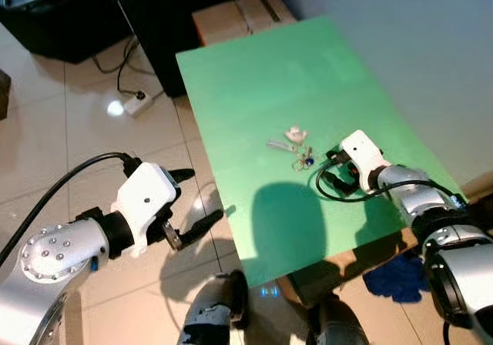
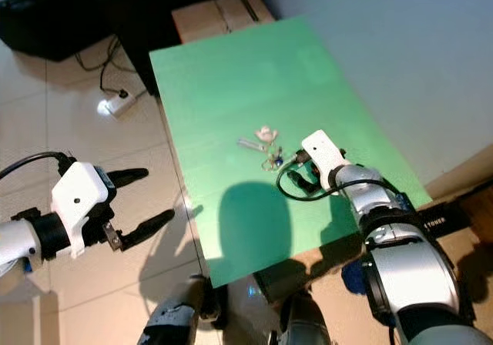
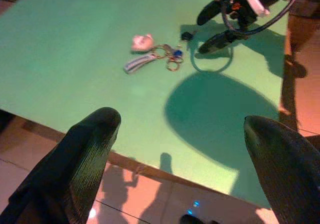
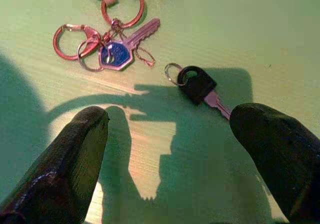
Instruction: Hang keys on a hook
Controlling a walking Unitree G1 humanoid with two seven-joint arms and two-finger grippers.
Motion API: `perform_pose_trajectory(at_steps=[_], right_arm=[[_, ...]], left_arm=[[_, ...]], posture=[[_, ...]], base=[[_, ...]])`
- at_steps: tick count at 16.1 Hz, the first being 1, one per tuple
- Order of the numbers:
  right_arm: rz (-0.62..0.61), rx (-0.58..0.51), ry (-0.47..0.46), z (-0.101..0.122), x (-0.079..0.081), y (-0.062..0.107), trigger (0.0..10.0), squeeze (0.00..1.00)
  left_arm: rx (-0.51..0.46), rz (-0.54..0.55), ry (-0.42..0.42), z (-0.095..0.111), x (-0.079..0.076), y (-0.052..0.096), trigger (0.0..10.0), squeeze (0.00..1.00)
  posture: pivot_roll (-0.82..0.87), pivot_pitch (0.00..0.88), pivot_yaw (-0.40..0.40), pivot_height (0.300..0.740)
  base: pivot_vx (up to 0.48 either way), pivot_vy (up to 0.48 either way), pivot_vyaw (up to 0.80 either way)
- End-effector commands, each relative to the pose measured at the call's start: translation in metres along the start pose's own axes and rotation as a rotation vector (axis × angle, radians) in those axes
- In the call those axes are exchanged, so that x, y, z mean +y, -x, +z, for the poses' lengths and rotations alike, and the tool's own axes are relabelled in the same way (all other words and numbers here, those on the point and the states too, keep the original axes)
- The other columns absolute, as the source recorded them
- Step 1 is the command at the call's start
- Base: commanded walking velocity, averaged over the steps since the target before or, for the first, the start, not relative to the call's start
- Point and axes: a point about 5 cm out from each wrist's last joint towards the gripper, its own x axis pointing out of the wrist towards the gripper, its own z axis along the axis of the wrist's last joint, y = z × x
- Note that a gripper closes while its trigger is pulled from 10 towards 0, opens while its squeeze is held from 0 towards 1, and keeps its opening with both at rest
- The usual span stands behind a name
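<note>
A bunch of keys (image 1: 296,149) lies on the green table (image 1: 254,75), with a pink charm (image 3: 141,41), a strap, several rings and a blue-headed key (image 4: 116,55). A separate black-headed key (image 4: 197,84) lies just beside the bunch. My right gripper (image 1: 333,168) rests low over the table next to the keys. It is open, and the black-headed key sits between and just ahead of its fingertips (image 4: 90,129). My left gripper (image 1: 202,200) hangs open over the floor off the table's left edge, holding nothing.
Cardboard boxes (image 1: 239,14) stand at the table's far end. A power strip (image 1: 139,102) with cables lies on the tiled floor, near black furniture (image 1: 54,14). A wall runs along the table's right side. A blue cloth (image 1: 393,276) lies below the near right corner.
</note>
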Motion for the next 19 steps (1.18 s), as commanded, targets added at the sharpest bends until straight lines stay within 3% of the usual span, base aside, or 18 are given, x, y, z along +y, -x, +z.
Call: perform_pose_trajectory(at_steps=[1, 4, 6, 10, 13, 19], right_arm=[[0.023, 0.005, 0.029, 0.000, 0.001, 0.000, 10.0, 0.00], [0.006, -0.030, 0.067, 0.005, -0.002, 0.001, 10.0, 0.00], [-0.090, -0.076, 0.079, 0.010, -0.011, 0.004, 10.0, 0.00], [-0.136, -0.119, -0.005, 0.007, -0.015, 0.007, 10.0, 0.00], [-0.111, -0.135, -0.085, 0.001, -0.007, 0.004, 10.0, 0.00], [0.064, -0.078, -0.071, -0.018, 0.004, 0.007, 10.0, 0.00]], left_arm=[[0.008, -0.021, -0.007, 0.004, -0.002, 0.003, 10.0, 0.00], [0.028, -0.019, -0.008, 0.005, -0.001, 0.008, 10.0, 0.00], [0.039, -0.019, -0.003, 0.006, -0.003, 0.013, 10.0, 0.00], [0.048, -0.023, 0.002, 0.008, -0.002, 0.015, 10.0, 0.00], [0.055, -0.027, -0.006, 0.009, 0.001, 0.016, 10.0, 0.00], [0.054, -0.035, -0.012, 0.010, 0.003, 0.016, 10.0, 0.00]], posture=[[0.26, 0.354, 0.106, 0.718], [0.27, 0.365, 0.109, 0.718], [0.29, 0.378, 0.112, 0.718], [0.29, 0.383, 0.121, 0.718], [0.30, 0.378, 0.133, 0.718], [0.30, 0.375, 0.139, 0.718]], base=[[0.000, 0.000, 0.00], [0.000, 0.000, 0.00], [0.000, 0.000, 0.00], [0.000, 0.000, 0.00], [0.000, 0.000, 0.00], [0.000, 0.000, 0.00]])
